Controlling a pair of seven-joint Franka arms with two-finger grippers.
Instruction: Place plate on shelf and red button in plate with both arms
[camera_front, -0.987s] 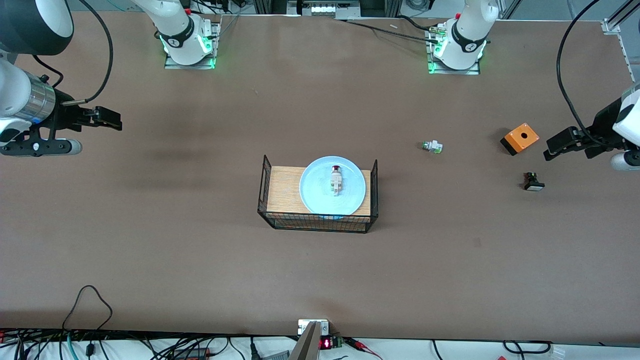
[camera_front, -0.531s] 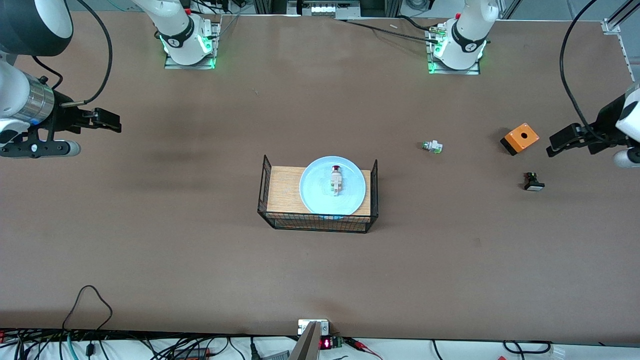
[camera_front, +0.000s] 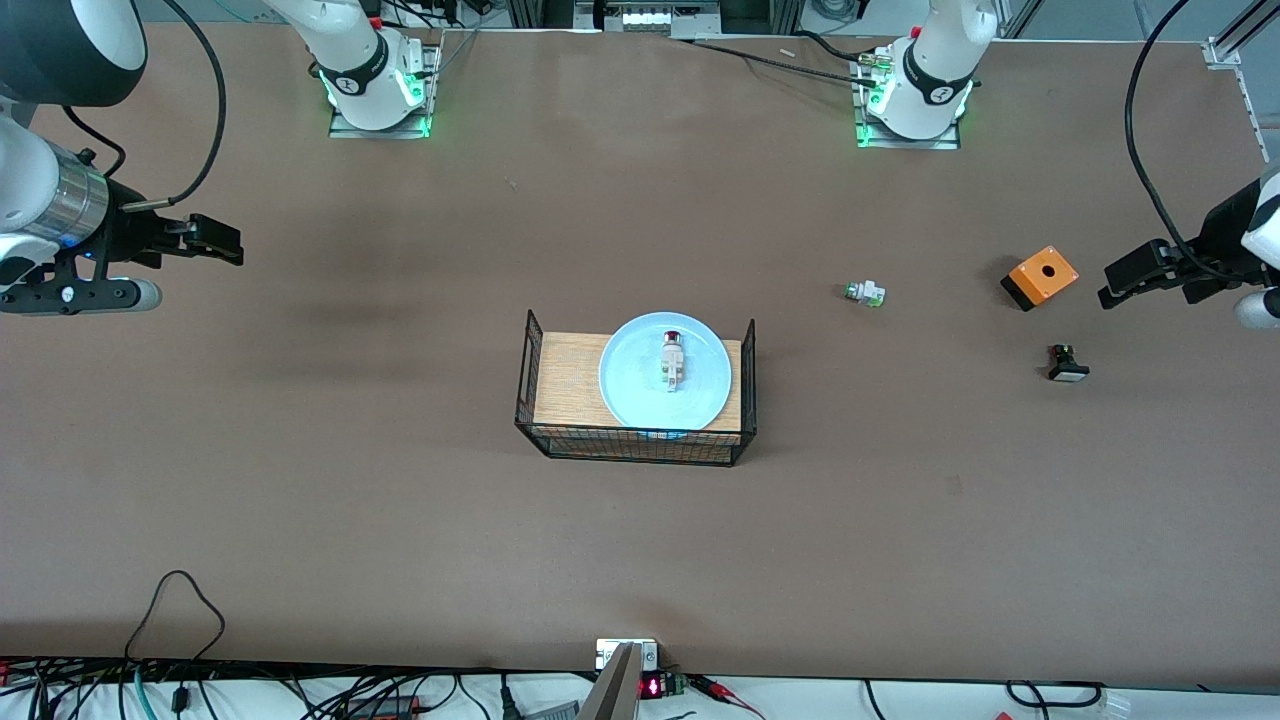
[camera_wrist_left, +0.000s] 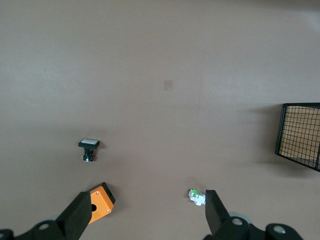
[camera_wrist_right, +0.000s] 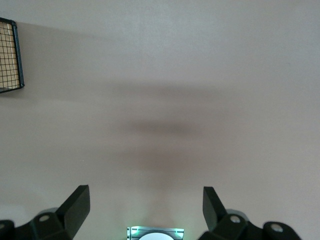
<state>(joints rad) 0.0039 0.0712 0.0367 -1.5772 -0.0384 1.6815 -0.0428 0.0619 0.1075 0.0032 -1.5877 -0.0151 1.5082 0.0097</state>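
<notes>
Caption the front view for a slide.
Red button on plate in wire basket; left gripper and right gripper open, apart.

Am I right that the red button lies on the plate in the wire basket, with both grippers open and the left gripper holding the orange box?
Not quite. The left gripper holds nothing: the left wrist view shows its fingers open and apart from the orange box on the table. The rest stands: the red button lies on the plate in the wire basket, and the right gripper is open.
</notes>
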